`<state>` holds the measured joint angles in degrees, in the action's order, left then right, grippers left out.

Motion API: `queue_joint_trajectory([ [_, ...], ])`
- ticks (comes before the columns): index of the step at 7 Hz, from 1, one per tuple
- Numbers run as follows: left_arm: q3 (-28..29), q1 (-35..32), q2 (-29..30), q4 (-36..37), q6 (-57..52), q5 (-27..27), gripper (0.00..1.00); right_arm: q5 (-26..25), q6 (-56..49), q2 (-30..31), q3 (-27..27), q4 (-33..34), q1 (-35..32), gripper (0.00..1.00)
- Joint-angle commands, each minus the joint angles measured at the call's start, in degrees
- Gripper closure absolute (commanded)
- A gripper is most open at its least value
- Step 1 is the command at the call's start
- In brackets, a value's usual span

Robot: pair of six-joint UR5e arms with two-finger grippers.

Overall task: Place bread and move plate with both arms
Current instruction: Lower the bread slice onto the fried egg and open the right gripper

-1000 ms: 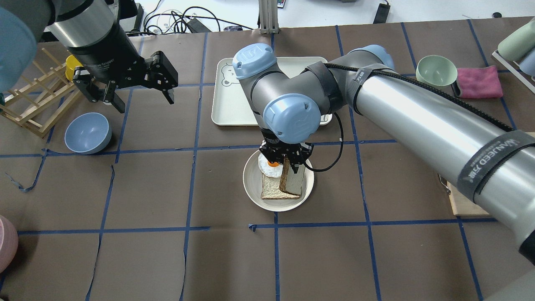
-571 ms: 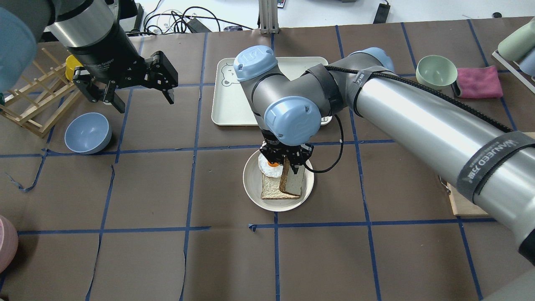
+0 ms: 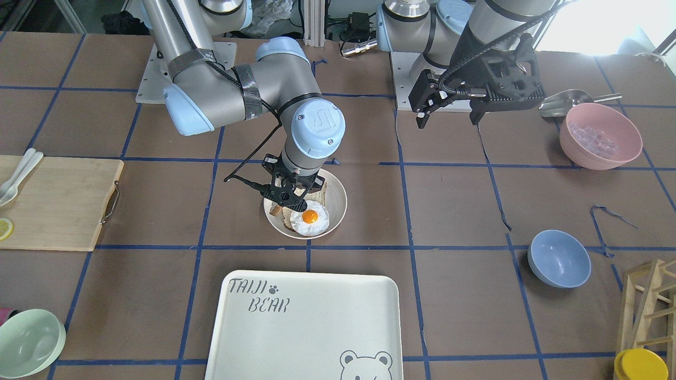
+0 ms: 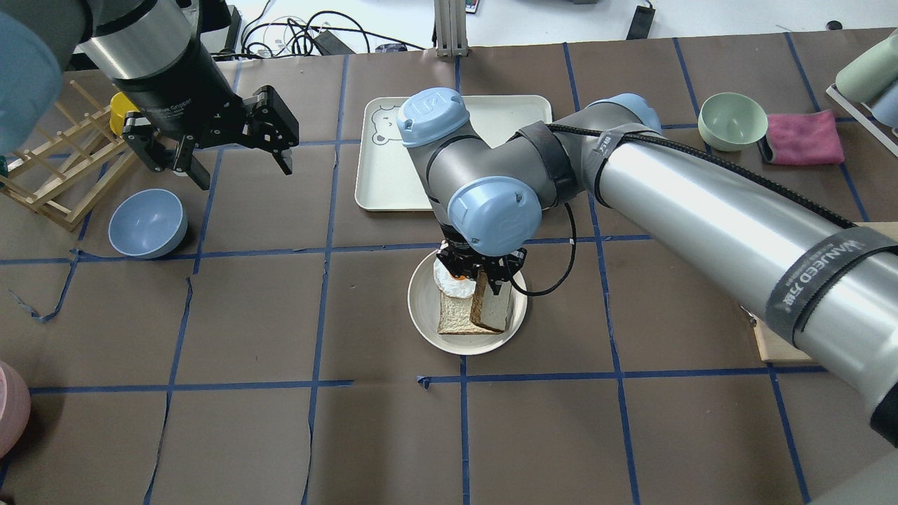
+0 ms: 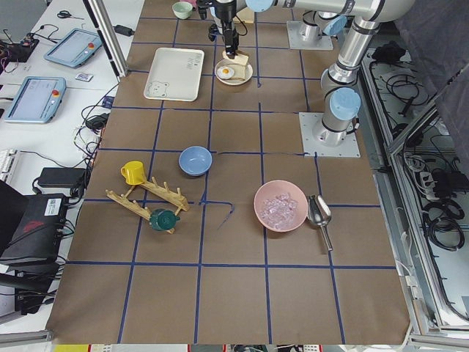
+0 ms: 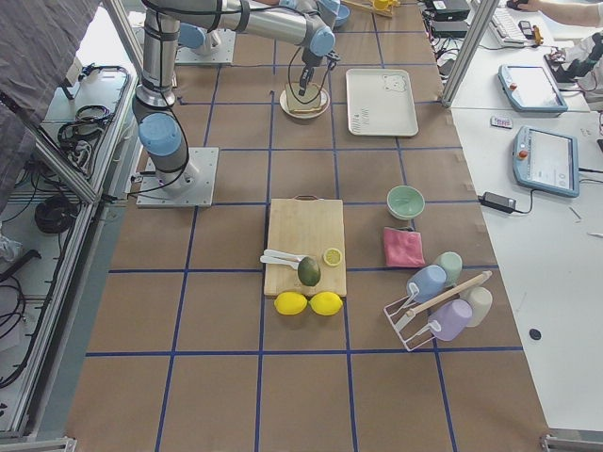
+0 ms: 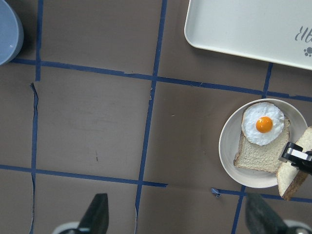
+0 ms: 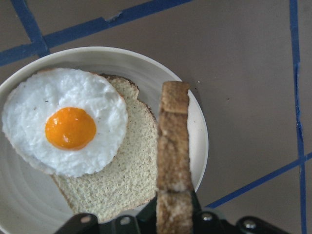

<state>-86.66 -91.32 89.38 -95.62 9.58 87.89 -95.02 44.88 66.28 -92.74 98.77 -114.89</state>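
Brown-crusted bread (image 4: pixel 493 309) (edge-on) pinched by right end effector (image 4: pixel 484 280) over round plate (image 4: pixel 419 309), left end effector (image 4: pixel 245 177) splayed, empty.

Right hand (image 4: pixel 485 282) seemingly clamped, left hand (image 4: pixel 244 175) spread

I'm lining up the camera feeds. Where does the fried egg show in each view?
Front-facing: fried egg at centre, on the plate's lower half.
Overhead: egg at centre, partly under the right gripper.
Exterior left: egg top centre.
Exterior right: too small to tell.
Left wrist: egg right of centre.
Right wrist: egg fills the left half, beside the bread.
Shared landmark: the plate beneath it.
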Motion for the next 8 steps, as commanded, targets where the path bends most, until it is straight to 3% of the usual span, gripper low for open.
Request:
queue_joint_trajectory([
  [1,0.0,0.0,0.0,0.0,0.0,0.0,0.00,1.5,0.9,0.1,0.0,2.4,0.0,0.60],
  [6,0.0,0.0,0.0,0.0,0.0,0.1,0.00,2.2,1.9,1.9,0.0,2.2,0.0,0.54],
  [8,0.0,0.0,0.0,0.0,0.0,0.1,0.00,2.1,1.5,3.7,0.4,2.2,0.0,0.42],
])
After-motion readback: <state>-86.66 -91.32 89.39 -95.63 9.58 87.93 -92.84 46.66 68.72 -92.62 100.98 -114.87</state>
